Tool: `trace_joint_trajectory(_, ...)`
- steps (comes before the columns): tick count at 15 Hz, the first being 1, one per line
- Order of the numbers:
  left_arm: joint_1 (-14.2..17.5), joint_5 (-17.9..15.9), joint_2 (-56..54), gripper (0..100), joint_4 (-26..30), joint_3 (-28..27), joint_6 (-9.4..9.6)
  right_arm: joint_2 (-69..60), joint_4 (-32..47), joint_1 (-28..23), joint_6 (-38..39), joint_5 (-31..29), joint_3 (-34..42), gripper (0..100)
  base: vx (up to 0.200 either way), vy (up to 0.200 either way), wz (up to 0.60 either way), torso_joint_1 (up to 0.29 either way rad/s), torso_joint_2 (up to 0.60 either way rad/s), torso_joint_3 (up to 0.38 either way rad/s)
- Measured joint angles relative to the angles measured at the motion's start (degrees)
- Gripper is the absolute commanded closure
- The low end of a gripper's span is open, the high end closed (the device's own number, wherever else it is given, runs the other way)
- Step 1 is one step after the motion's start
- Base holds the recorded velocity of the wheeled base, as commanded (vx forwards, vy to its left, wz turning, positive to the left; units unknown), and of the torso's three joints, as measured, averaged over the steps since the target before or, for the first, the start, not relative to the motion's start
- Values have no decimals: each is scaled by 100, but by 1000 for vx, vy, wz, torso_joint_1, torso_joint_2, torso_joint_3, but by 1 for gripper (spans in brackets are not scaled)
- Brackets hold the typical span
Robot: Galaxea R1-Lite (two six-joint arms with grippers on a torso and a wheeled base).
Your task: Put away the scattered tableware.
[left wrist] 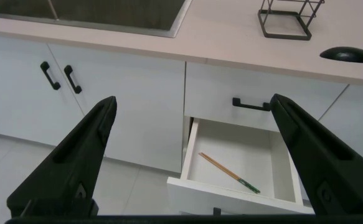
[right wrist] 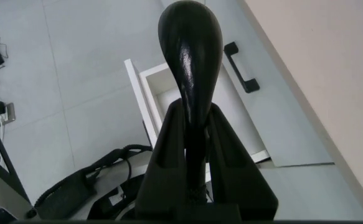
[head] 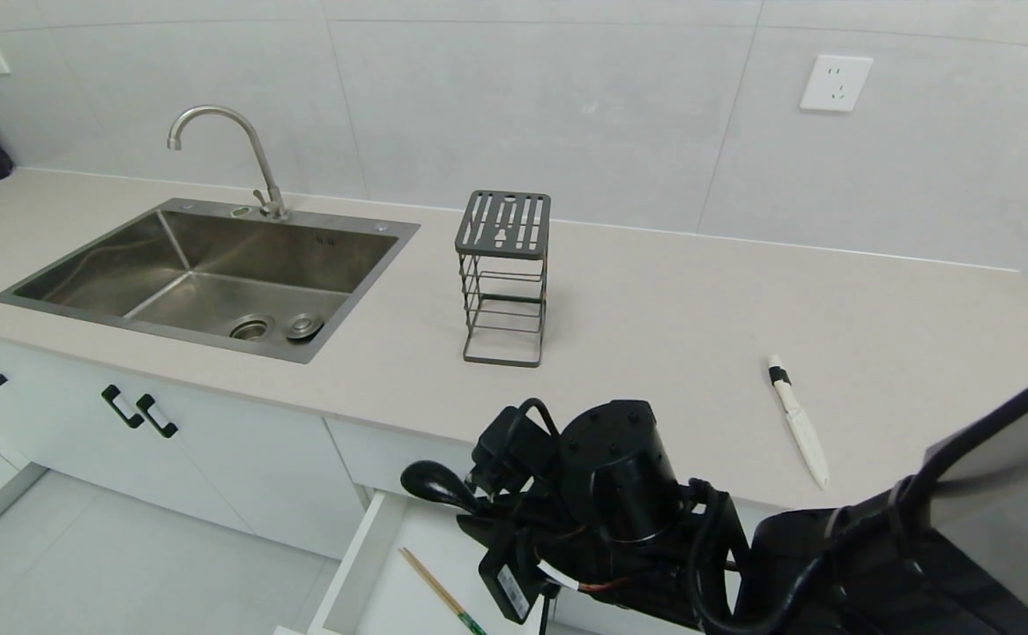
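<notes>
Head view: we see the black spoon (head: 433, 481) held just above the open drawer (head: 346, 564), where chopsticks (head: 443, 593) lie. A knife (head: 798, 422) lies on the table (head: 655, 300), well apart from the drawer. Left wrist view: the left gripper (left wrist: 193, 99), fingers spread and empty, faces the drawer. Right wrist view: the right gripper (right wrist: 192, 115) fingers clamp the spoon's handle. We should lower it inside the drawer's walls before letting go.

Just below your right pincer (right wrist: 190, 134), clamped on the black spoon (right wrist: 190, 56), the open drawer (left wrist: 188, 149) gives you a wide bare floor. The chopsticks (left wrist: 228, 172) lie slantwise across its middle. Behind it rise the closed drawer front (left wrist: 218, 87) and countertop edge (left wrist: 249, 62). Your left pincer (left wrist: 193, 106), spread wide, faces that opening with a free path.
</notes>
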Motion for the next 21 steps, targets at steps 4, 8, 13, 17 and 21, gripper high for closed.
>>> trace_joint_trajectory(4,1,0,0,0,2,0,0,251,20,41,-571,7,-339,100,0,0,0,0,0,0)
trace_joint_trajectory(8,-2,-2,1,0,0,0,2,538,33,20,-731,18,-730,100,0,0,0,0,0,0)
trace_joint_trajectory(13,-2,0,1,0,0,0,2,909,38,5,-795,221,-1191,100,0,0,0,-109,211,103)
trace_joint_trajectory(17,-2,-2,0,0,0,0,0,1163,57,-26,-805,235,-1541,100,0,0,0,-204,401,198)
trace_joint_trajectory(21,0,-2,0,0,0,0,0,1292,55,-30,-806,238,-1629,100,0,0,0,-36,77,38)
